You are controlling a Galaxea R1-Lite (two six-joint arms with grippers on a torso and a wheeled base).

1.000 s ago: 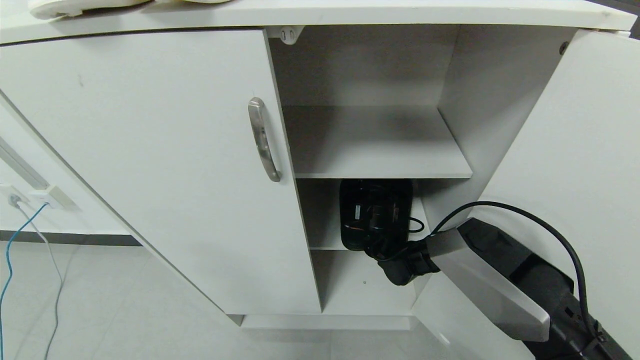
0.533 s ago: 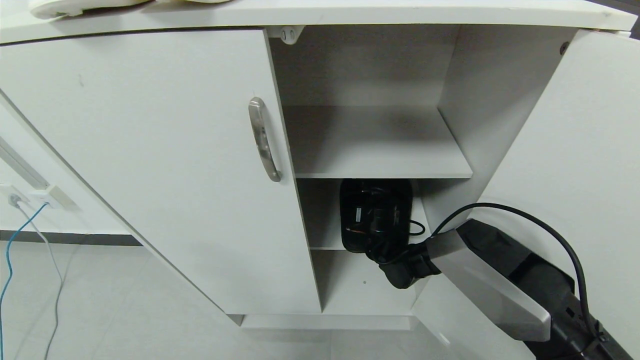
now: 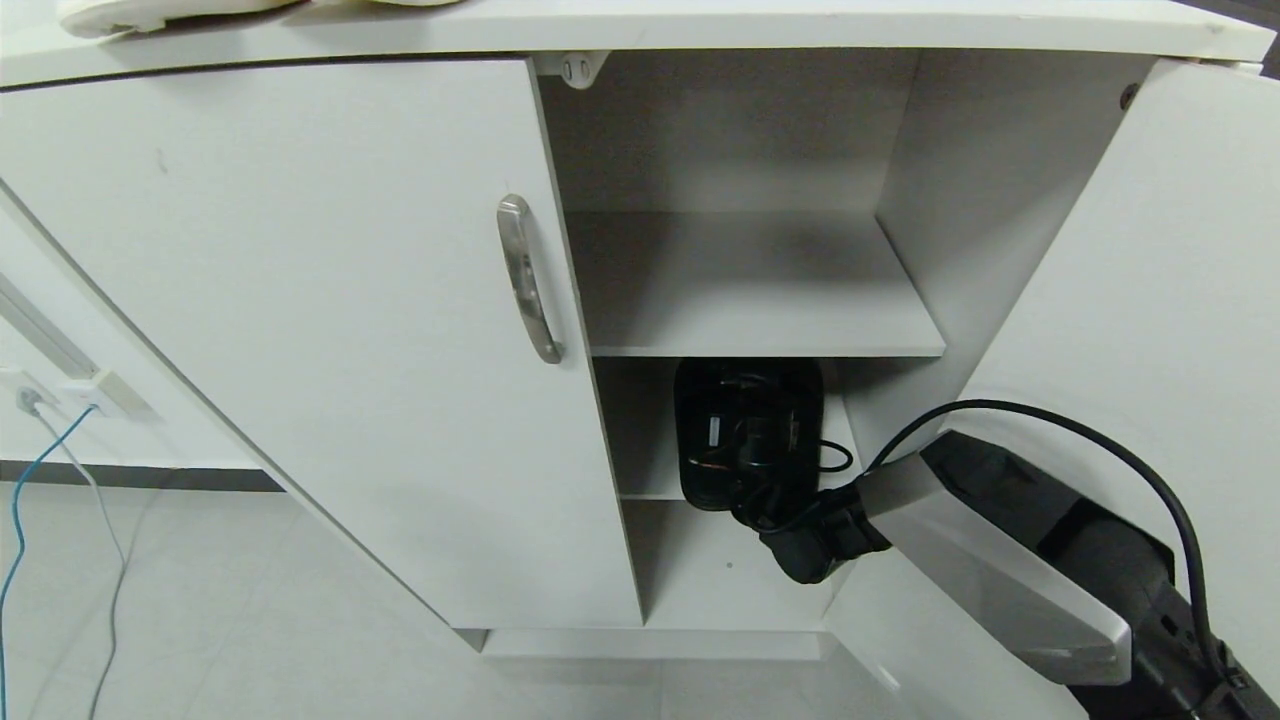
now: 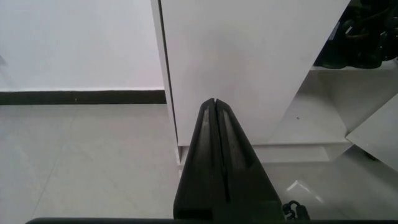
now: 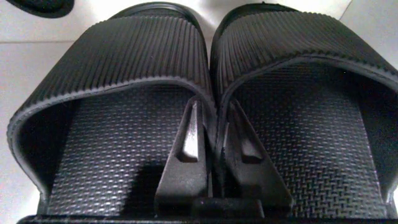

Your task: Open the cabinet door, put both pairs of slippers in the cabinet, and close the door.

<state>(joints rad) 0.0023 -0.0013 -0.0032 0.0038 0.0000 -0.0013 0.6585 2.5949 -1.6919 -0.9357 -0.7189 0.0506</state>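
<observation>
A pair of black slippers [image 3: 748, 430] sits side by side at the middle shelf [image 3: 648, 470] of the white cabinet. My right gripper [image 5: 214, 149] is shut on the two inner edges of the black slippers [image 5: 143, 81], pinching them together. The right-hand cabinet door [image 3: 1150, 300] stands open, while the left door [image 3: 300, 300] is closed. A white slipper [image 3: 150, 12] lies on the cabinet top. My left gripper [image 4: 214, 149] is shut with nothing in it, low in front of the closed left door [image 4: 249, 56].
The upper shelf [image 3: 750, 290] and the bottom shelf [image 3: 720, 580] are bare. A metal handle [image 3: 525, 280] sticks out from the left door. Cables [image 3: 30, 500] hang from a wall socket at the left, above tiled floor [image 4: 87, 162].
The right arm has shifted slightly, nudging the black slippers a little to the left on the middle shelf. The doors and the white slipper have not moved.
</observation>
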